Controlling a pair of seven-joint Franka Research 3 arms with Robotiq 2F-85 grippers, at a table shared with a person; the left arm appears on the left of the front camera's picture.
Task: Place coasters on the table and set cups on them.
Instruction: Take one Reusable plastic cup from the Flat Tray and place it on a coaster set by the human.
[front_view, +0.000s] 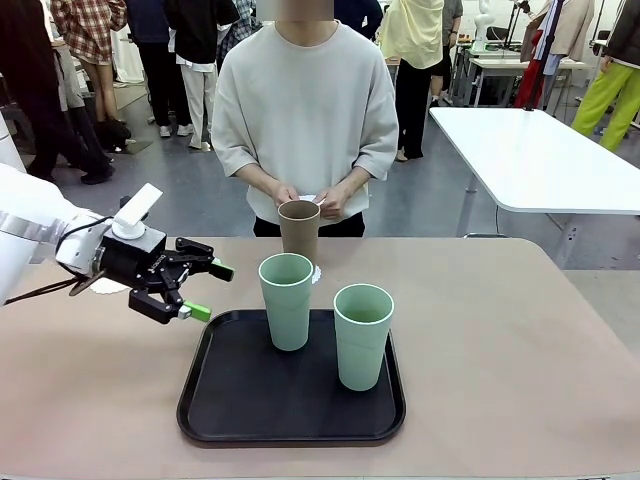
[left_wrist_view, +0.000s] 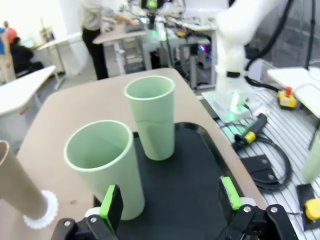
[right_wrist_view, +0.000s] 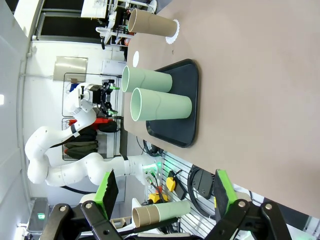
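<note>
A beige table (front_view: 520, 340) with rounded corners carries a black tray (front_view: 230, 400) on its matte top, near the robot's edge and just left of centre. Two pale green cups (front_view: 287, 300) stand upright on the tray, apart from each other. Just beyond the tray's far rim, a white scalloped coaster (front_view: 316, 272) lies flat on the tabletop with a brown cup (front_view: 298, 230) upright on it. A second coaster (right_wrist_view: 135, 57) lies bare off the tray's far left corner.
</note>
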